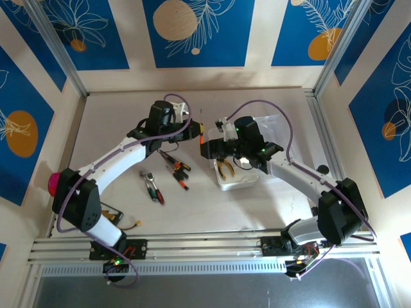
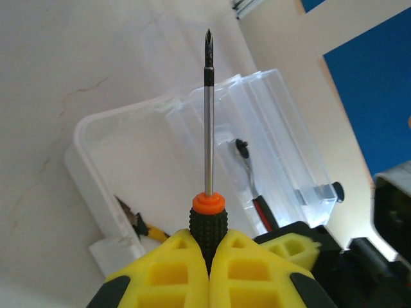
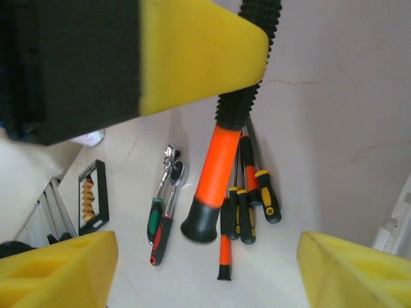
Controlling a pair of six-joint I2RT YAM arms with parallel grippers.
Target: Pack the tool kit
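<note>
The left gripper [image 2: 209, 247] is clamped on an orange-and-black screwdriver [image 2: 208, 128] near the clear case [image 2: 83, 147]. The right gripper [image 3: 207, 247] has its jaws apart, seemingly flanking the handle.

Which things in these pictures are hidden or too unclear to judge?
Left wrist view: the pliers in the case, mostly behind the left claw.
Right wrist view: the shaft of the held screwdriver, cut off by the top edge.
Top view: the loose tools on the table, too small to see in detail.
</note>
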